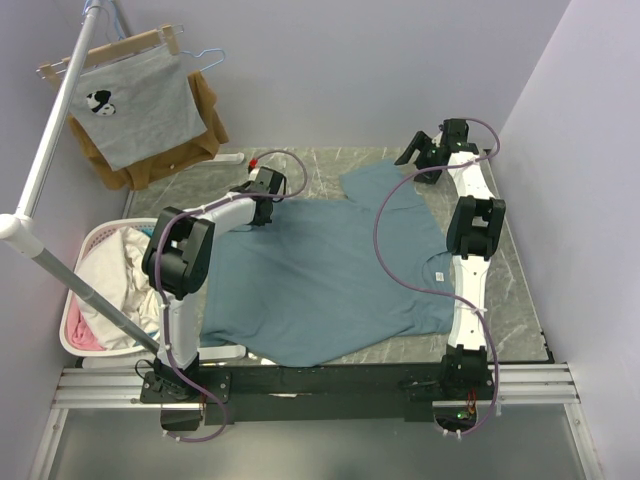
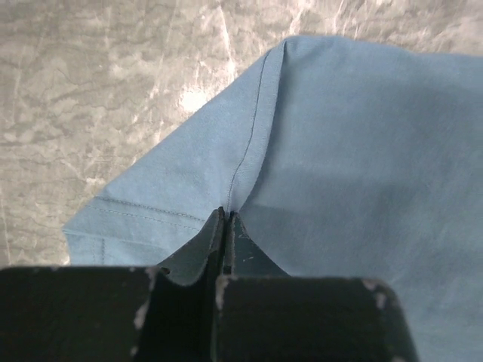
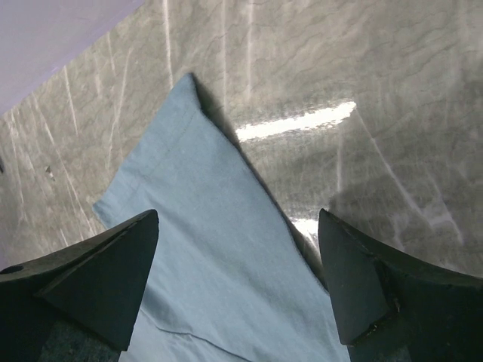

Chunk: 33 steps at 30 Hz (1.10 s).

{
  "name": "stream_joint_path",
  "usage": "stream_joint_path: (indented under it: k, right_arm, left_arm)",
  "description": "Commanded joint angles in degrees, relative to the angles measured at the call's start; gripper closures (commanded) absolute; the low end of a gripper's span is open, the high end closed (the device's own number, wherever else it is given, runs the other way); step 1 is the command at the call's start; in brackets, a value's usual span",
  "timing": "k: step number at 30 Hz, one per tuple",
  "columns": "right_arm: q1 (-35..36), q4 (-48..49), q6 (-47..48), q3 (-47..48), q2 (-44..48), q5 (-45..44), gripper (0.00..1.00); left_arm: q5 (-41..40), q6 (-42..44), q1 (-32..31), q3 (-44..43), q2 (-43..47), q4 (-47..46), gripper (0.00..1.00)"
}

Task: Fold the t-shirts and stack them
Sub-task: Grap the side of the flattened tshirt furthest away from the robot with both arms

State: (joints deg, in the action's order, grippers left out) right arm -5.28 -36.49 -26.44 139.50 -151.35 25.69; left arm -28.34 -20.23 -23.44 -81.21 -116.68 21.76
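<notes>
A large dusty teal-blue t-shirt (image 1: 330,280) lies spread flat on the grey marble table (image 1: 520,300), its neck label toward the right. My left gripper (image 1: 270,200) sits at the shirt's far-left corner. In the left wrist view its jaws (image 2: 226,213) are shut on a raised ridge of the fabric (image 2: 362,151), right where a seam meets the stitched hem. My right gripper (image 1: 415,152) hovers at the far right. Its fingers stand wide open (image 3: 238,226) above a pointed flap of the shirt (image 3: 196,249), with nothing between them.
A white laundry basket (image 1: 90,260) with crumpled clothes stands left of the table. Behind it a rack holds a grey printed shirt (image 1: 140,105) and a brown garment (image 1: 208,112) on hangers. A white pole (image 1: 50,150) slants across the left. Walls close in the back and right.
</notes>
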Motion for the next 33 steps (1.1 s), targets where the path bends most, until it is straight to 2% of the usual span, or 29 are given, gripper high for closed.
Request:
stream_joint_path:
  k: [1,6,12,26,27,29,33]
  right_arm:
    - [-0.5,-2.2,-1.9,4.7,-1.7,-5.4,0.10]
    - [-0.4,-6.0,-2.0,6.7,-3.2,-6.9,0.11]
    - [0.2,-10.7,1.4,6.0,-4.6,-3.5,0.16]
    - [2.4,-14.9,5.6,5.4,-4.8,-1.3,0.34]
    - [2.5,-15.3,5.9,5.3,-4.8,-1.4,0.41]
    - [2.5,-15.3,5.7,5.3,-4.8,-1.8,0.46]
    - [2.6,-15.5,5.5,5.3,-4.7,-2.3,0.63]
  left_arm:
    - [0.0,0.6,0.6,-3.3,6.1,1.3,0.99]
    - [2.0,0.8,0.7,-4.7,8.2,3.0,0.99]
    - [3.3,0.7,0.7,-5.3,8.2,3.3,0.99]
    - [2.8,0.6,0.8,-3.6,9.2,3.1,0.99]
    - [2.9,0.5,0.8,-3.5,9.4,3.1,0.99]
    - [3.1,0.5,0.8,-3.6,9.3,3.2,0.99]
    - [3.5,0.3,0.8,-3.5,9.3,3.3,0.99]
